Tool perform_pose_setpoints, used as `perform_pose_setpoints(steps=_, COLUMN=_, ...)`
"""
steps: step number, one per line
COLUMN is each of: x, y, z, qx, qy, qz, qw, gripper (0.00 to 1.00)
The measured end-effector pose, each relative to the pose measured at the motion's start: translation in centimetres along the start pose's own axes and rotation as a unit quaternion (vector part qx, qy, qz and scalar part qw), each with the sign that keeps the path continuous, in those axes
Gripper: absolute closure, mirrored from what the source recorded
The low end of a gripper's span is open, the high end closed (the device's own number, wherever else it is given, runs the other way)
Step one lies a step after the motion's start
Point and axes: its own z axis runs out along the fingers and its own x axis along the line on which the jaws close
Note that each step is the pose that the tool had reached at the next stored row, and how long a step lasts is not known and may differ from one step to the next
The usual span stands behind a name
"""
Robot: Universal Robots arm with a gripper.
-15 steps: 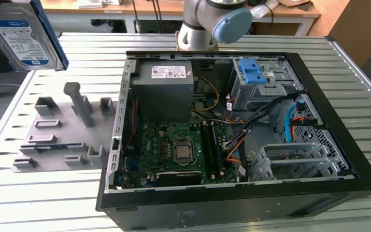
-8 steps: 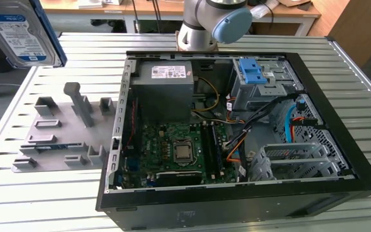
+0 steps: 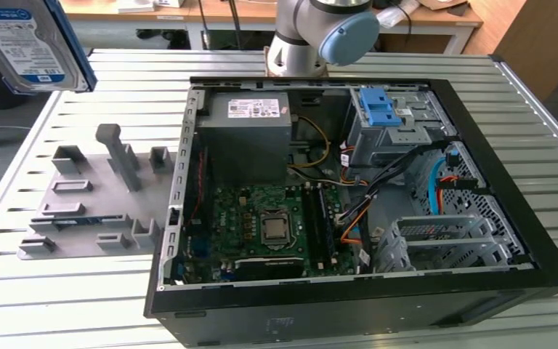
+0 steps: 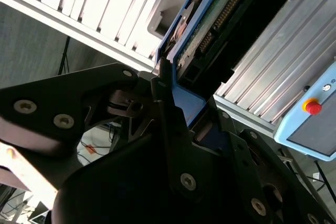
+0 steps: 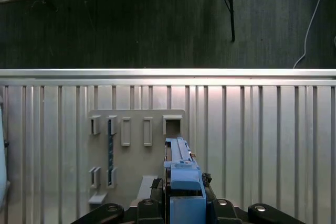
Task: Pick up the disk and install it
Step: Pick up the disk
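At ten o'clock in the exterior view, the hard drive [image 3: 29, 45] is held aloft, well apart from the open computer case [image 3: 357, 314]. The gripper [image 5: 182, 189] is closed edgewise on its blue carrier bracket [image 5: 185, 173], probably so the flat faces stay free.

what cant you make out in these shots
- disk, exterior view: the picture's top and left edges cut it off.
- disk, both wrist views: seen edge-on, its printed face turned away.
- pincer, first wrist view: the bottom edge cuts its body off; it is shut on the disk.
- grey holder plate, first wrist view: one part is hidden behind disk and pincer.
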Motion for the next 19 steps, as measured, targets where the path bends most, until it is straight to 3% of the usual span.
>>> perform_pose_setpoints(steps=12, x=0.00, y=-0.02, z=-1.97, qx=0.0000, qy=0.0000, qz=0.000, qw=1.0000, gripper=0.64)
perform_pose_setpoints(steps=19, x=0.03, y=-0.01, z=-2.05, qx=0.0000, qy=0.0000, qz=0.000, qw=1.0000, gripper=0.64)
